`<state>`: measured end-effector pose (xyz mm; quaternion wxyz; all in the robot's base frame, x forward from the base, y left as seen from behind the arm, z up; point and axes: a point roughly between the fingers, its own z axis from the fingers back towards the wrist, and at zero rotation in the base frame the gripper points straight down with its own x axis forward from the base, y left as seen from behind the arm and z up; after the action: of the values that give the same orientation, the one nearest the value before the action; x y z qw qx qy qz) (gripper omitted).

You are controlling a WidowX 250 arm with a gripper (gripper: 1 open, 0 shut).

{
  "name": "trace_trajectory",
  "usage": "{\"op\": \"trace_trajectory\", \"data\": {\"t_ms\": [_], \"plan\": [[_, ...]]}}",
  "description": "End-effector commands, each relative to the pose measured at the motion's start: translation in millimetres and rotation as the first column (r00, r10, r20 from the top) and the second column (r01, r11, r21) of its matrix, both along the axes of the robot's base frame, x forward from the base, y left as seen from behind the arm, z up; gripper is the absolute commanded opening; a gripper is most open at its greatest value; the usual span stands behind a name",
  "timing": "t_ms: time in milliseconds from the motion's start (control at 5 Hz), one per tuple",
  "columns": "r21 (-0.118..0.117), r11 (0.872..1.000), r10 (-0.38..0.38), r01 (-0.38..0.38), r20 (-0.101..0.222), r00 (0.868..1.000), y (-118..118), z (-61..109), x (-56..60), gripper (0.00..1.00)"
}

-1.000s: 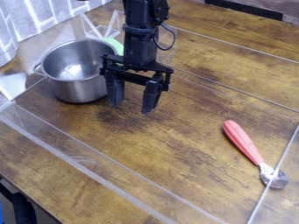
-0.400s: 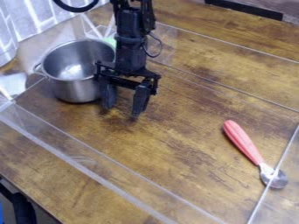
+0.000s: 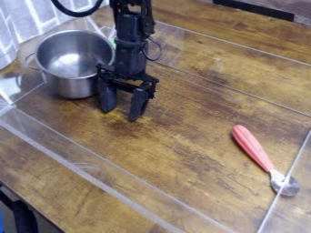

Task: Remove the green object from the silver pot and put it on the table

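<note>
Silver pot (image 3: 71, 62) (no readable markings) stands just left of the empty, spread-open pincer (image 3: 124, 107).

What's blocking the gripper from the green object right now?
The green object shows only as a sliver behind the arm, by the silver pot's right rim. The open gripper hangs low beside the pot; its wall may intervene.

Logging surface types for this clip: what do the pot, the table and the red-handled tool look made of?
The silver pot looks like polished steel, with a bright reflective inside. The table looks like worn dark wood with visible grain. The red-handled tool has a matte red handle, probably plastic, and a shiny metal-looking tip.
</note>
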<state>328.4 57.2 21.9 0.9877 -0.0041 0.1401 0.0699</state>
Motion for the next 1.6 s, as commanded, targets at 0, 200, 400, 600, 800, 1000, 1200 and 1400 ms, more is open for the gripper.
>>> {"op": "trace_trajectory", "data": {"t_ms": [0, 200, 400, 600, 800, 1000, 1200, 1400], "plan": [[-0.018, 0.999, -0.027, 0.028, 0.066, 0.997, 9.8, 16.1, 6.0, 0.00], [-0.055, 0.994, -0.085, 0.091, 0.097, 0.992, 10.4, 14.4, 11.1, 0.00], [-0.091, 0.992, -0.076, 0.088, 0.129, 0.989, 2.5, 17.2, 13.9, 0.00], [-0.111, 0.991, -0.060, 0.076, 0.146, 0.987, -4.6, 16.8, 16.4, 0.00], [-0.127, 0.987, -0.081, 0.102, 0.160, 0.984, -12.2, 14.0, 19.6, 0.00], [-0.139, 0.982, -0.103, 0.128, 0.169, 0.980, -19.9, 10.8, 22.5, 0.00], [-0.148, 0.981, -0.099, 0.126, 0.178, 0.979, -19.5, 18.8, 20.7, 0.00], [-0.155, 0.980, -0.094, 0.124, 0.185, 0.978, -18.8, 26.9, 18.8, 0.00]]}}
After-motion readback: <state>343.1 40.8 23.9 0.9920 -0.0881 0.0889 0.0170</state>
